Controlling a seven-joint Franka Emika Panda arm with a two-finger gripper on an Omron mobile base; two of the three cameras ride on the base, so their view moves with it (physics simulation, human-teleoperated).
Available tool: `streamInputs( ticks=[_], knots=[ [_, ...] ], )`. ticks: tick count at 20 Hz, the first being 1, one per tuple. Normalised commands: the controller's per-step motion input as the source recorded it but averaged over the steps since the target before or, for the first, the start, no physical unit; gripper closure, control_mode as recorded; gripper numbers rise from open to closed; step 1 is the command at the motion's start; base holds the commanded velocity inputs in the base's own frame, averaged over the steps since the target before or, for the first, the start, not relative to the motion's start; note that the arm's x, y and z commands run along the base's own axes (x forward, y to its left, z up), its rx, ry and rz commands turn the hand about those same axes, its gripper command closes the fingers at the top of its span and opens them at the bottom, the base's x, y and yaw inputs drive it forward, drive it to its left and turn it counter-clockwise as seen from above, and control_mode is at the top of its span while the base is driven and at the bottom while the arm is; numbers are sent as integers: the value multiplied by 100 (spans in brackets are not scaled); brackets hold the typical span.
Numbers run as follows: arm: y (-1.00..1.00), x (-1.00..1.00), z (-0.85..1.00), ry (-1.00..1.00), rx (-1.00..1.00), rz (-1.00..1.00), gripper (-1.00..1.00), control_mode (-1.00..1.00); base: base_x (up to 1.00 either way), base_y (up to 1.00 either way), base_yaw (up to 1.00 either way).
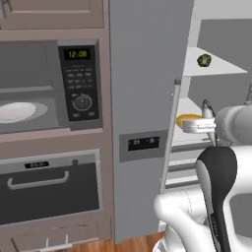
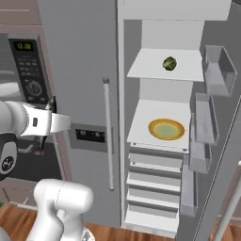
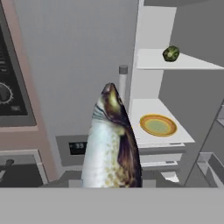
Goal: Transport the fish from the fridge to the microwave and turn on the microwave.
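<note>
Clearly the fish (image 3: 111, 140) is out of the fridge (image 2: 160, 28): in the hand view it stands up from between the fingers, head up, tail end cut off by the bottom of that view. The fingers themselves show on either side of it: they are clamped on the fish. In the left base view the fish (image 1: 207, 109) pokes up as a small grey tip above the white hand, in front of the open fridge (image 1: 216, 78); most of its body is hidden by the arm.

The fridge's right side stands open, its left door (image 2: 80, 70) closed. A yellow plate (image 2: 166, 129) lies bare on the middle shelf, and a green vegetable (image 2: 169, 63) sits on the shelf above. In the left base view the plate (image 1: 187, 119) is half hidden behind the hand.

Left of the fridge, the microwave (image 1: 49, 83) is open, a white plate (image 1: 17, 111) inside; its left part is cut off by the frame edge. The oven (image 1: 49, 184) sits below it.
</note>
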Motion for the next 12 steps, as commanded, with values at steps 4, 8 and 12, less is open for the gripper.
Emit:
streamInputs(
  ticks=[4,8,12],
  knots=[
    [0,0,0,0,0,0,100,100,-8,51,0],
    [0,0,0,0,0,0,100,100,-4,51,0],
    [0,0,0,0,0,0,100,100,-6,51,0]
  ],
)
